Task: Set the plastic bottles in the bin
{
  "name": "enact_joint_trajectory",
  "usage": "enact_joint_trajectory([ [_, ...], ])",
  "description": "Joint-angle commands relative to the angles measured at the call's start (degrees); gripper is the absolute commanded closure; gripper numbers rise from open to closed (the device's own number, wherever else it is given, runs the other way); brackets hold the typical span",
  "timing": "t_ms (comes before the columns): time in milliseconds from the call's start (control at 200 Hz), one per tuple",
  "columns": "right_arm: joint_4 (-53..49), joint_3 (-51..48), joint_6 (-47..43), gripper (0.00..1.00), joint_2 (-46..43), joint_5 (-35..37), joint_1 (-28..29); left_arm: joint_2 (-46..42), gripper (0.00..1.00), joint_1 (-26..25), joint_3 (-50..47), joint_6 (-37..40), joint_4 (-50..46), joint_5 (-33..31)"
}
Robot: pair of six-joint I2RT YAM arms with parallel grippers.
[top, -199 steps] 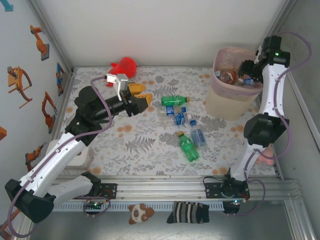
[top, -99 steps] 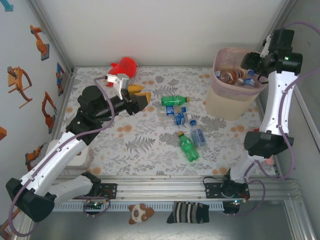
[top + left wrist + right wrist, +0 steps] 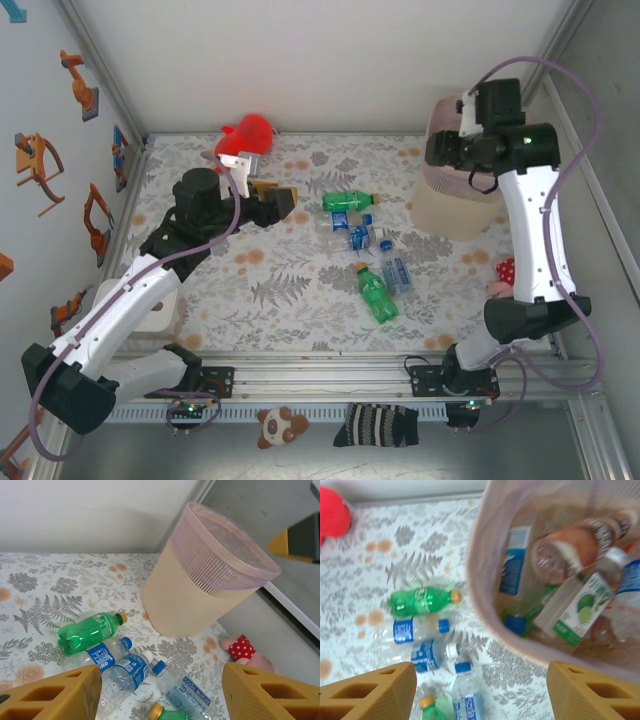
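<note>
Several plastic bottles lie loose mid-table: a green one, clear blue-labelled ones, and another green one. The beige bin stands at the far right. Inside it lie more bottles. My left gripper hovers left of the pile, open and empty. In its wrist view the left gripper frames the bottles and the bin. My right gripper hangs over the bin's left rim, open with nothing held. Below the right gripper lies a blue-capped bottle.
A red plush toy sits at the back left. A pink spotted toy lies by the right wall. A white box sits at the near left under my left arm. Walls close in on three sides.
My right arm has swung from the bin's right side across to above its left rim, its jaws narrowing a little. My left gripper has sunk slightly.
</note>
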Motion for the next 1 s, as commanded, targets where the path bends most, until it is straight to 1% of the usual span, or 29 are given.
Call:
enact_joint_trajectory([
  [0, -0.1, -5.8, 1.0, 0.32, -2.5, 2.8, 4.0, 0.0, 0.36, 0.8, -0.9, -2.8, -0.7, -0.6],
  [225, 3.6, -19.6, 3.3, 0.34, -4.9, 3.4, 11.4, -0.4, 0.37, 2.1, -1.9, -4.6, -0.9, -0.7],
  [361, 5.8, -25.6, 3.4, 0.35, -3.1, 4.3, 14.7, -0.6, 0.37, 2.5, -2.2, -5.1, -0.8, -0.8],
  [626, 12.3, -32.7, 3.7, 0.36, 4.3, 2.1, 16.0, -1.2, 0.37, 3.0, -2.7, -5.8, -1.3, -1.0],
  [711, 14.6, -34.2, 4.0, 0.38, 6.8, 3.1, 16.0, -1.6, 0.37, 3.0, -2.8, -5.9, -1.5, -1.4],
  [801, 16.6, -35.5, 4.0, 0.41, 9.3, 6.3, 16.0, -2.1, 0.37, 3.1, -3.0, -5.9, -1.7, -1.8],
  [916, 18.8, -36.5, 4.3, 0.43, 12.7, 8.7, 16.0, -2.5, 0.37, 3.2, -3.2, -6.0, -2.0, -2.2],
  [996, 20.3, -37.2, 4.5, 0.43, 14.6, 8.9, 16.0, -2.8, 0.37, 3.2, -3.4, -6.1, -2.1, -2.3],
])
